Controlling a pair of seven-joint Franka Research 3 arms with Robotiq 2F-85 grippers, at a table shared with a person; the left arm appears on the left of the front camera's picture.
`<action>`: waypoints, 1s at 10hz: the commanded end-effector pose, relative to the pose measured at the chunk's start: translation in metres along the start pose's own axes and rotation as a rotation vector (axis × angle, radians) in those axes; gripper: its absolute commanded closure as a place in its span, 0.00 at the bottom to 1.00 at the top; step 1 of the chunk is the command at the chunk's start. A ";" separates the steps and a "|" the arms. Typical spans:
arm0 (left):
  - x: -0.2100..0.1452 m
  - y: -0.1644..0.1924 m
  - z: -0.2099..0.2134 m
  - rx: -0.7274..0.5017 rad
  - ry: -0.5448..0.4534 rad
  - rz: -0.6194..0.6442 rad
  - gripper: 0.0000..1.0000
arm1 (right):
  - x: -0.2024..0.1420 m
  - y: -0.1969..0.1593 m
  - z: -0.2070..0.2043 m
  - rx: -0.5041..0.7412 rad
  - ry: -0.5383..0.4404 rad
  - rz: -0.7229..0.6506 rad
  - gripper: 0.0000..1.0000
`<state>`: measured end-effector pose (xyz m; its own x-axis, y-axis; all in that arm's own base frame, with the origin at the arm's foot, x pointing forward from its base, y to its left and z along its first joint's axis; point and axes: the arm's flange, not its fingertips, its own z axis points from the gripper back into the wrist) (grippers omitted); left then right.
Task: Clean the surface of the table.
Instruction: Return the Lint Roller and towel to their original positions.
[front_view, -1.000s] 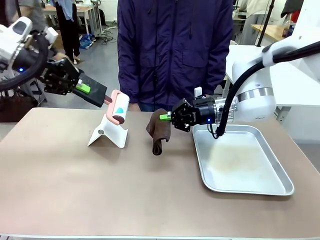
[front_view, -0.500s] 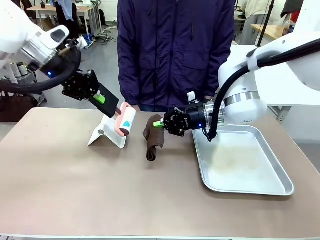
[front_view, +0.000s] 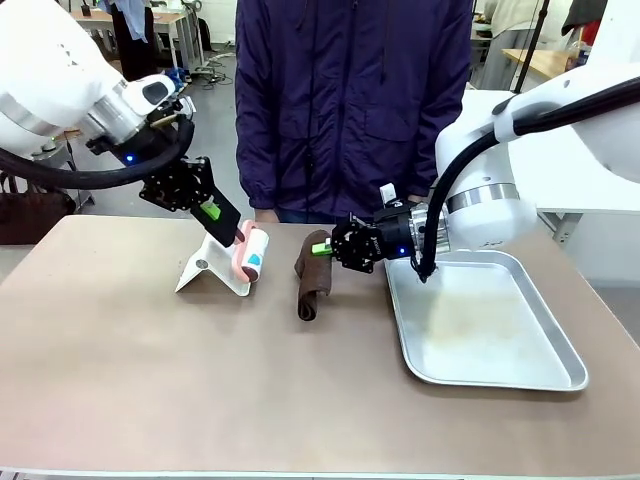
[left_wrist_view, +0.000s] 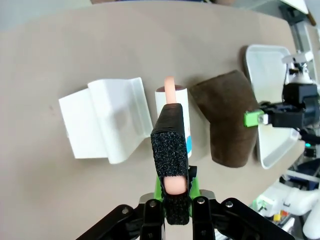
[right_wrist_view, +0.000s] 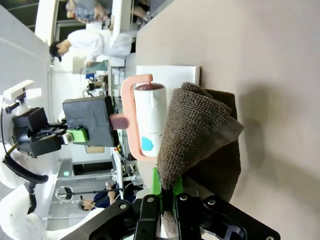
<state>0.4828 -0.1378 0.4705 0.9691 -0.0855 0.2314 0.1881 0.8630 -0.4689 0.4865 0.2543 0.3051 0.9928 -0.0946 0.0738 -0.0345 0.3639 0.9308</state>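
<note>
One silver tray right of brown cloth.

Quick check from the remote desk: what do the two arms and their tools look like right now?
Both arms are glossy white with rounded joints and silver rings. A thick black cable loops along each, from the left arm and right arm to the wrist. The left tool and right tool are black, angular, two-fingered, with bright green pads; a small blue light glows near each wrist.
</note>
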 end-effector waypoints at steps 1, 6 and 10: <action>0.011 -0.009 -0.005 0.046 -0.036 0.056 0.80 | -0.004 0.001 -0.002 0.008 -0.054 -0.017 0.91; 0.018 0.009 -0.020 0.080 -0.008 0.129 0.80 | -0.003 -0.004 0.003 0.021 -0.074 -0.024 0.91; 0.022 0.022 -0.031 0.063 0.030 0.141 0.80 | -0.005 -0.003 0.001 0.013 -0.074 -0.015 0.91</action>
<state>0.5079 -0.1380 0.4334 0.9873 0.0155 0.1581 0.0565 0.8957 -0.4410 0.4879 0.2507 0.3036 0.9884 -0.1396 0.0606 -0.0070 0.3561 0.9344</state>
